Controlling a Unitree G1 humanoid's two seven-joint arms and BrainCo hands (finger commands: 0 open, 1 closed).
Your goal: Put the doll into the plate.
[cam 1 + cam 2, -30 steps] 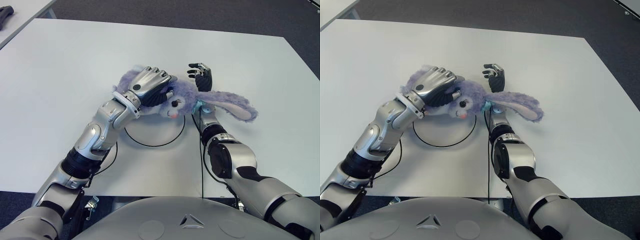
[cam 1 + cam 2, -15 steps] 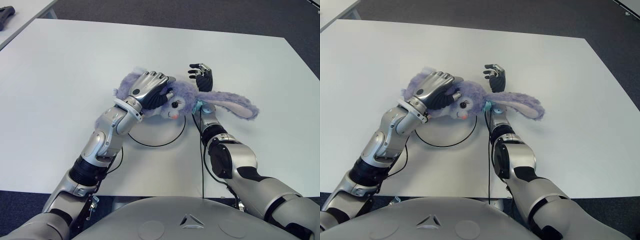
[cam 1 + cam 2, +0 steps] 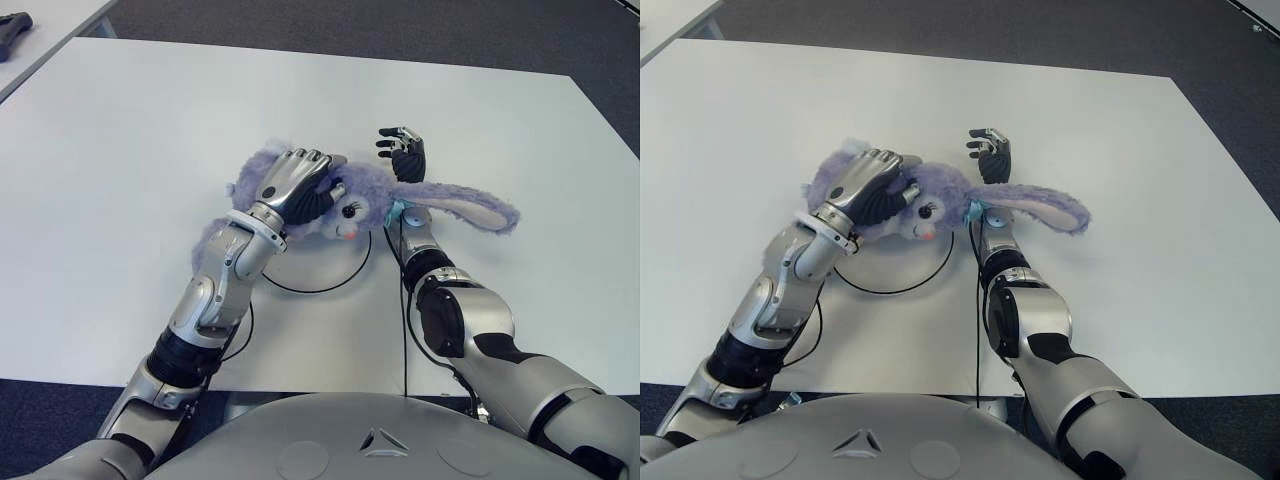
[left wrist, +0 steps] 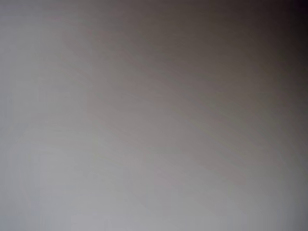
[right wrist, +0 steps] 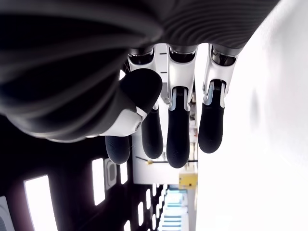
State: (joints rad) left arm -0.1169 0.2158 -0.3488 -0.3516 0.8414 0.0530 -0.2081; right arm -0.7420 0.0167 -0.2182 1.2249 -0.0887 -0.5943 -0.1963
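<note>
White tabletop (image 3: 120,150) fills most of the frame; dark carpeted floor (image 3: 400,30) is seen along the upper edge, with a second pale table (image 3: 50,25) at upper left carrying a dark object (image 3: 15,22).

Purple rabbit doll (image 3: 360,195) is seen at frame centre, lying across the upper rim of the plate (image 3: 310,275), a white disc outlined by a thin black ring. One long ear is stretched out toward the right, over the right forearm.

Left robot hand (image 3: 295,180) is laid palm-down over the doll's body, fingers curled and clamped on the plush, arm reaching up from lower left. The left wrist view is blank grey; nothing can be read there.

Right robot hand (image 3: 403,150) is held upright just above the doll's ear, apart from the plush; fingers (image 5: 178,130) are seen loosely bent and holding nothing.
</note>
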